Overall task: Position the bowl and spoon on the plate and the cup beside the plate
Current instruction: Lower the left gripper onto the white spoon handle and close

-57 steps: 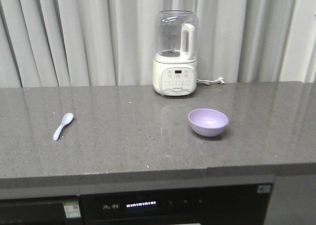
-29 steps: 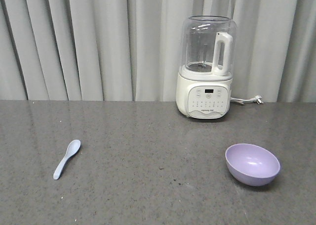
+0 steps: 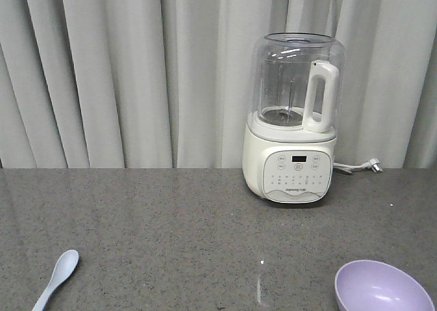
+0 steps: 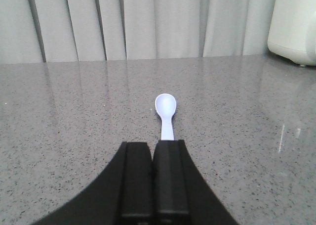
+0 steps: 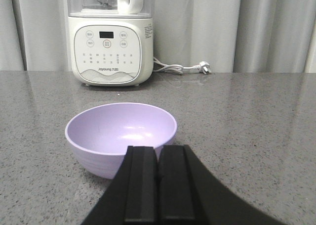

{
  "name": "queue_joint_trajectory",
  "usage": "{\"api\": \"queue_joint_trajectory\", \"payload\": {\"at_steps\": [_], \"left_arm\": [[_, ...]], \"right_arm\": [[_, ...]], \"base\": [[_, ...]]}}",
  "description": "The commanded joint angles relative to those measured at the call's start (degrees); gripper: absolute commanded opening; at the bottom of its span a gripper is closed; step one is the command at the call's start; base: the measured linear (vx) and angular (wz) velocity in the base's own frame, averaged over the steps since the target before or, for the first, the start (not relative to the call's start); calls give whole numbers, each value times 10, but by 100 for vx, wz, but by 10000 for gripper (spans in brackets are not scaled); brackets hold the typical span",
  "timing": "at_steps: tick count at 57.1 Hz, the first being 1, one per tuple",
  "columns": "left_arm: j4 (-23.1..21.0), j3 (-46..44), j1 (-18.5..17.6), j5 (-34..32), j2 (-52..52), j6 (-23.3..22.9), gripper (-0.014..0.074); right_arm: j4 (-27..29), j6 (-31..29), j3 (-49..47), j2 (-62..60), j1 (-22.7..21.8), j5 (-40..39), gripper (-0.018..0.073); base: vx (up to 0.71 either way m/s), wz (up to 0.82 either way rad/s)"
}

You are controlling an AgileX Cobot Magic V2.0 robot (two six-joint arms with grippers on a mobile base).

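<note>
Pick-up is being set up: spoon (image 4: 166, 113) just ahead of left gripper (image 4: 153, 146), bowl (image 5: 121, 131) ahead of right gripper (image 5: 158, 151); both closed, empty; opening needed.

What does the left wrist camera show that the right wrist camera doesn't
Only the left wrist view: the spoon lying ahead of the shut left claw. Only the right wrist view: the bowl before the shut right claw, plus a power cord lying loose. Both: the gray countertop, the curtain and the white blender, only its edge in the left view.
</note>
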Motion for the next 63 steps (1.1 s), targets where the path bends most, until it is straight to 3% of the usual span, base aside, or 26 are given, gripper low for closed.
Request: {"api": "queue_joint_trajectory", "payload": {"at_steps": [1,39,45,53,57,63], "left_arm": [[-1,-14,0,-43,-9,1,3],[-1,-14,0,-43,-9,1,3],[-1,-22,0,-84,-9,1,3],[-9,-22,0,-217,-9,-30,3],[-25,-38,0,-232,-9,-52,3],[-31,-109,0,-232,21,-25,3]], "right_arm": [[-2,-2,4,-3,-3,-43,-8],[-1,-2,4,-3,-3,-49,-9],[-1,-2,1,-3,-3,-106,-9],[-1,0,-24,-3,-3,-210,-9],[-1,-8,-77,0,-3,-199,-9],[-1,-44,-192,46,-3,-133,-9]], "base": [[10,-1],[1,0],[0,0],[0,0],[0,0],[0,0]]}}
